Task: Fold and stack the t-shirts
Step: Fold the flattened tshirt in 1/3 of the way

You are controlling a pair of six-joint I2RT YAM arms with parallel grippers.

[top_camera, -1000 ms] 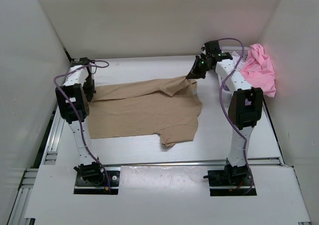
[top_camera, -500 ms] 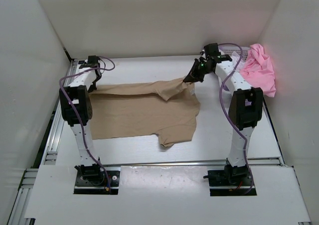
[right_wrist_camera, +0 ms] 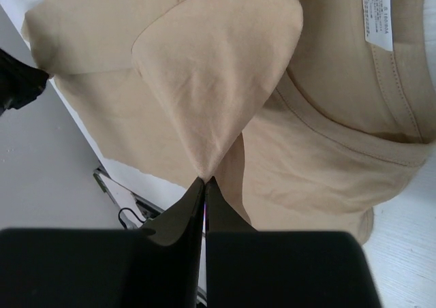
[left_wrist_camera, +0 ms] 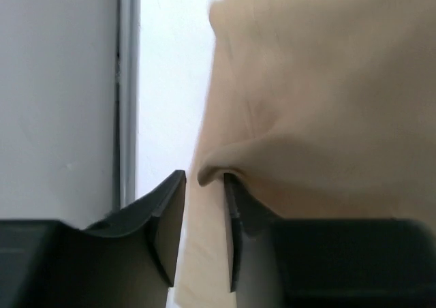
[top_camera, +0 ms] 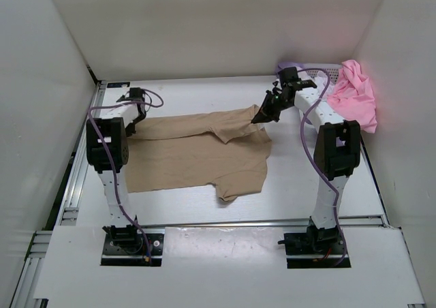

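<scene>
The tan-beige t-shirt (top_camera: 197, 155) lies spread mid-table (top_camera: 306, 178), boxed in by plain white walls. The pink t-shirt (top_camera: 357, 97) is heaped over the mesh basket (top_camera: 327, 69) in the far right corner. The right gripper (right_wrist_camera: 206, 180) pinches the tan shirt's far right shoulder and holds it raised, likely to stretch it flat. The left gripper (left_wrist_camera: 204, 178) has its jaws slightly parted, with a fold of the far left edge loose between the tips.

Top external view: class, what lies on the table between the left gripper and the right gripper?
The tan t-shirt: its far edge spans from the left gripper to the right gripper, which pinches it. The top external view shows this.
</scene>
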